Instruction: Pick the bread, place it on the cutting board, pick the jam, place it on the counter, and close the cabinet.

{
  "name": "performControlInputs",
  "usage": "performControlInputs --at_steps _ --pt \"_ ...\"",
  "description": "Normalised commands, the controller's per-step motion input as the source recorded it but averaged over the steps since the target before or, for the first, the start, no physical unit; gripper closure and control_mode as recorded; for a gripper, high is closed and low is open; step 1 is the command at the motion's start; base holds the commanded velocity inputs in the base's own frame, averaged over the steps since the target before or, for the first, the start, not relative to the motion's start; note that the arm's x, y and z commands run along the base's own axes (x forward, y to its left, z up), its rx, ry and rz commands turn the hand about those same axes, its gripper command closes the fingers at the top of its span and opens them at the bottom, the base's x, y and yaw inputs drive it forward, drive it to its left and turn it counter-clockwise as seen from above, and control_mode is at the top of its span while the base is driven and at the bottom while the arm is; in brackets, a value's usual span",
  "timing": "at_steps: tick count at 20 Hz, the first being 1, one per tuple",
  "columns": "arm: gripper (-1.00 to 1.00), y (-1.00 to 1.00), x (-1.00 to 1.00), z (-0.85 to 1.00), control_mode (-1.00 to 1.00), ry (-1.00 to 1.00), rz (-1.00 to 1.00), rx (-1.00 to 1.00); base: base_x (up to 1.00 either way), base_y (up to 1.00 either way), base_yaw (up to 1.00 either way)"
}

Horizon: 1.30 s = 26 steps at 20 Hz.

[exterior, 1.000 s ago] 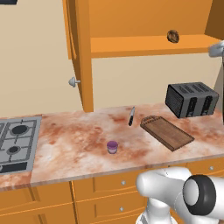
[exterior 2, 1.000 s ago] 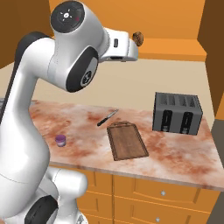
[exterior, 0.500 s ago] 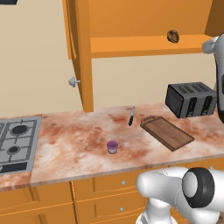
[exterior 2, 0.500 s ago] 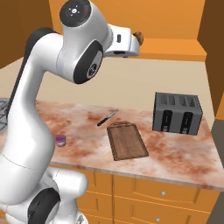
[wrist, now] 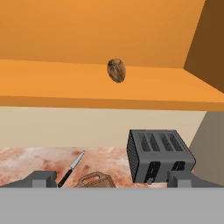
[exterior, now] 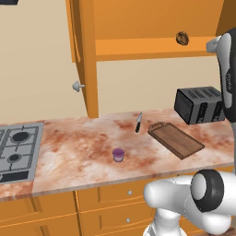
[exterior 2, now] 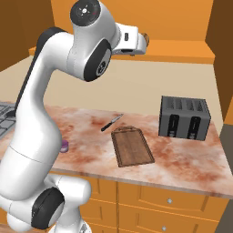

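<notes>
The bread (exterior: pixel 182 38) (wrist: pixel 116 70) is a small dark-brown lump on the shelf of the open cabinet (exterior: pixel 152 46). My gripper (wrist: pixel 113 180) is open with nothing between its tips; it is level with the shelf and short of the bread, which sits straight ahead in the hand view. In the right base view the white hand (exterior 2: pixel 132 43) covers most of the bread (exterior 2: pixel 146 36). The purple jam (exterior: pixel 118 155) (exterior 2: pixel 65 146) stands on the marbled counter (exterior: pixel 83 152). To its right the dark cutting board (exterior: pixel 176 139) (exterior 2: pixel 132 146) lies bare.
A black toaster (exterior: pixel 199 104) (exterior 2: pixel 184 117) (wrist: pixel 158 155) stands right of the board, under the shelf. A knife (exterior: pixel 138 122) (exterior 2: pixel 111 123) lies behind the board. The cabinet door (exterior: pixel 83 55) stands open with its silver knob (exterior: pixel 78 86). A grey hob (exterior: pixel 16 150) is at far left.
The arm's upper links have swung a little while the hand has stayed up by the shelf. Bread, jam and board have not moved.
</notes>
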Motion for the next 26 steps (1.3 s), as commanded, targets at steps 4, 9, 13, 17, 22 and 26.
performControlInputs --at_steps 4,9,13,17,22,26 --pt "-1.00 0.00 0.33 0.00 -1.00 -0.02 0.00 0.00 0.00 0.00 0.00" --pt "-1.00 0.00 0.32 0.00 -1.00 -0.02 0.00 0.00 0.00 0.00 0.00" --pt "-1.00 0.00 0.32 0.00 -1.00 -0.02 0.00 0.00 0.00 0.00 0.00" --pt "-1.00 0.00 0.31 0.00 -1.00 -0.02 0.00 0.00 0.00 0.00 0.00" --pt "-1.00 0.00 0.29 0.00 -1.00 -0.01 0.00 0.00 0.00 0.00 0.00" --pt "-1.00 0.00 0.23 0.00 -1.00 0.00 0.00 0.03 0.00 0.00 0.00"
